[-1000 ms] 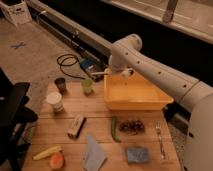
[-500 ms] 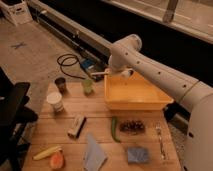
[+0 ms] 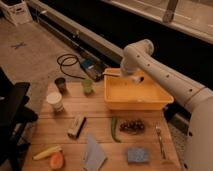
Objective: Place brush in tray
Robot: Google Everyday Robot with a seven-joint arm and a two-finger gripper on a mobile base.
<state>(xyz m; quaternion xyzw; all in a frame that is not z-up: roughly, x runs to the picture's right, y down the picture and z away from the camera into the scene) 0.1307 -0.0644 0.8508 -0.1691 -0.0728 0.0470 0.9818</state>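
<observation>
Right now the pincer (image 3: 134, 78) hangs at the tray's (image 3: 135, 102) far rim, right of frame centre, seemingly clamped on the brush (image 3: 112, 73), whose pale handle juts left past the rim. Carrying looks done; the next move calls for shifting inward before release. Inside, the tray offers room; the bench (image 3: 100, 127) below is crowded.

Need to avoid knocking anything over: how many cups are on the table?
3: a dark cup at the far left, a green cup beside it, and a white paper cup nearer. The hand hovers over the yellow plastic tray, holding the white-handled brush.
</observation>
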